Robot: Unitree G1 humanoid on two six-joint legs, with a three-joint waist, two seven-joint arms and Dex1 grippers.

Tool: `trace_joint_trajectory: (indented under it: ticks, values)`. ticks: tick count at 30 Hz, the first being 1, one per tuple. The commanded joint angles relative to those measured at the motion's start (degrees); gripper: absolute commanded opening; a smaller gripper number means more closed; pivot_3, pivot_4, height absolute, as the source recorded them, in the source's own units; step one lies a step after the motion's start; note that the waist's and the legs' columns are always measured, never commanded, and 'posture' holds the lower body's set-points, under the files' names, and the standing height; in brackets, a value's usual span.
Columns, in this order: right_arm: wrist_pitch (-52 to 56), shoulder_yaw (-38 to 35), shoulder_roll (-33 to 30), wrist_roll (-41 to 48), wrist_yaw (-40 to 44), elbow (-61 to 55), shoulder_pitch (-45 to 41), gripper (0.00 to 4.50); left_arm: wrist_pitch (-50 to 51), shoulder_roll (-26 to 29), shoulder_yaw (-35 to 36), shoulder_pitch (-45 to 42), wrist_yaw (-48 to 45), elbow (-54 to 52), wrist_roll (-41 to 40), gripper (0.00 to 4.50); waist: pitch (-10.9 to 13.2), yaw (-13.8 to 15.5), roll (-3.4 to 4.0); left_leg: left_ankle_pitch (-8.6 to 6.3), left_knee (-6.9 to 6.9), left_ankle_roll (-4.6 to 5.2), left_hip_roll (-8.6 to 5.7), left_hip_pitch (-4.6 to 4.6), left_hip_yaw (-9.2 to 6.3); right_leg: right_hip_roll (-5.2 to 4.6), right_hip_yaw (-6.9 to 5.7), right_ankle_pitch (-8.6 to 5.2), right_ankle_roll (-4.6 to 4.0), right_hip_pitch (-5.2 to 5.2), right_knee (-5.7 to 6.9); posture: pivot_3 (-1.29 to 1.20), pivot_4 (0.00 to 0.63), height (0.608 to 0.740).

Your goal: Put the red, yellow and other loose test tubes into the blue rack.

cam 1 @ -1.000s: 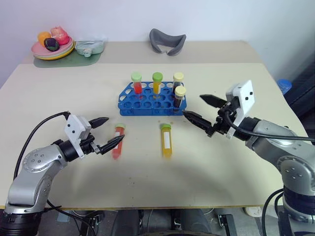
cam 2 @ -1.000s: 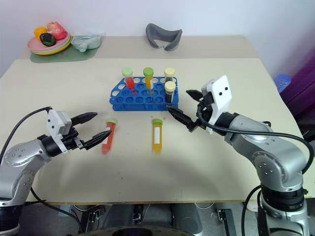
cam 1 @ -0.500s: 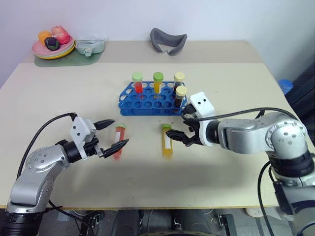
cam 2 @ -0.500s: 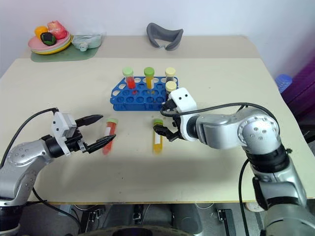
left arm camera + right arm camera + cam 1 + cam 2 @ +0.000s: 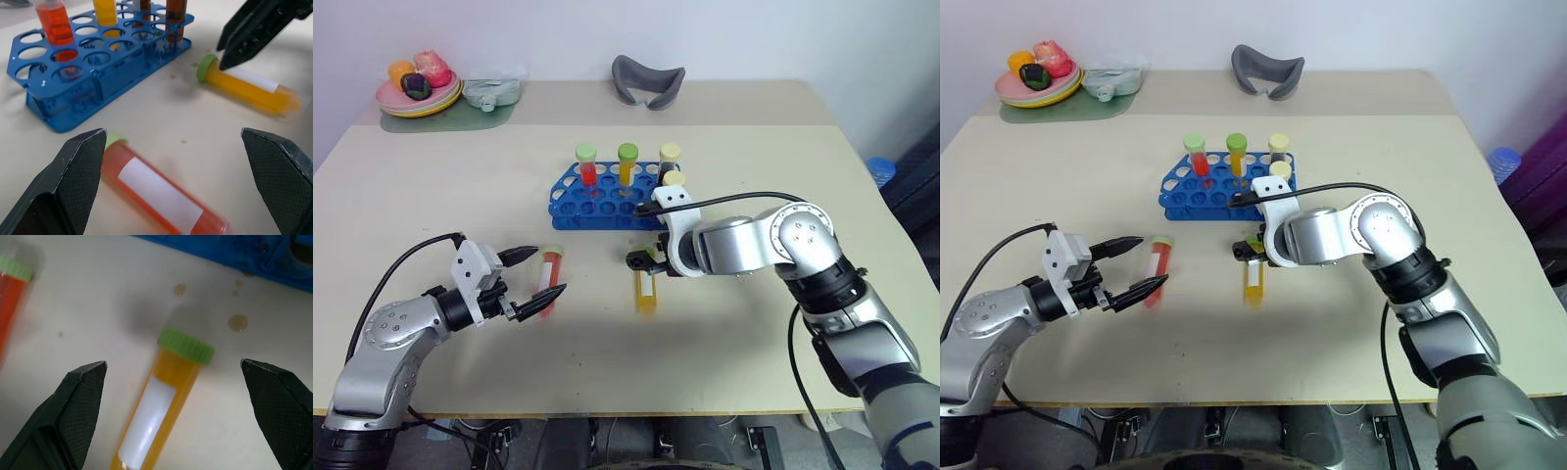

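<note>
The blue rack stands mid-table with a red tube, a yellow tube and two dark tubes upright in it. A loose red test tube with a light-green cap lies on the table in front of the rack. My left gripper is open, one finger on each side of this tube, apart from it. A loose yellow test tube with a green cap lies to the right of it. My right gripper points down over its cap end, open, with a finger on each side. The left wrist view shows both loose tubes.
At the table's back left a plate of small coloured items rests on a green mat beside a pale teal object. A grey curved piece lies at the back centre. A blue object sits off the table's right edge.
My right arm has swung left and down from beside the rack's right end to over the yellow tube's cap, turning its gripper downward. The left gripper has stayed about the red tube.
</note>
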Motion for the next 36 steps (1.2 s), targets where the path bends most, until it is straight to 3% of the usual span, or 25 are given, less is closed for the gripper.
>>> trace_joint_trajectory:
  ticks: [1,8,24,27,30,36]
  values:
    - [1.5,-0.9,2.1,1.2,-3.4,1.7,-1.2,4.47,-2.3,0.7,1.9,0.7,-1.8,0.0,-0.3,4.5,0.0,0.0,0.0,0.0,0.0,0.01,0.0,0.0,0.0,0.0,0.0,0.0,0.0,0.0,0.0,0.0,0.15,0.735]
    - [2.8,-1.6,5.3,1.2,-9.0,3.9,0.5,4.47,-2.6,0.8,2.0,3.3,-4.6,-1.3,-1.1,4.5,0.0,-0.1,0.0,-0.01,0.0,0.01,0.0,-0.02,0.01,-0.02,0.0,0.0,0.0,-0.02,0.0,0.0,0.15,0.735]
    - [4.2,-2.2,8.9,1.2,-16.5,5.7,1.7,4.47,2.9,0.4,0.5,0.6,-1.0,-6.4,-1.5,4.5,0.0,-0.1,0.0,-0.02,-0.01,0.03,0.0,-0.03,0.0,-0.02,0.0,0.0,0.0,-0.01,0.0,0.0,0.15,0.735]
    - [4.1,-2.2,9.0,1.2,-17.3,5.5,2.1,3.68,4.2,0.1,0.8,0.0,-0.1,-7.3,-2.0,4.5,0.0,-0.1,0.0,-0.02,-0.01,0.03,0.0,-0.03,0.0,-0.02,0.0,0.0,0.0,-0.01,0.0,0.0,0.15,0.735]
    - [4.1,-2.4,9.3,1.2,-17.4,5.4,2.1,2.24,4.9,0.1,1.1,-0.5,0.3,-7.5,-2.5,4.5,0.0,-0.2,0.0,-0.02,-0.01,0.03,0.0,-0.03,-0.01,-0.02,0.0,0.0,0.0,-0.02,0.0,0.0,0.15,0.735]
    - [4.3,-2.5,9.5,1.2,-17.3,5.5,1.9,2.24,4.8,0.3,1.3,-0.7,0.1,-6.8,-2.6,4.5,0.0,-0.2,0.0,-0.02,-0.03,0.03,0.0,-0.02,0.0,-0.02,0.01,0.0,0.0,-0.02,-0.01,0.0,0.15,0.735]
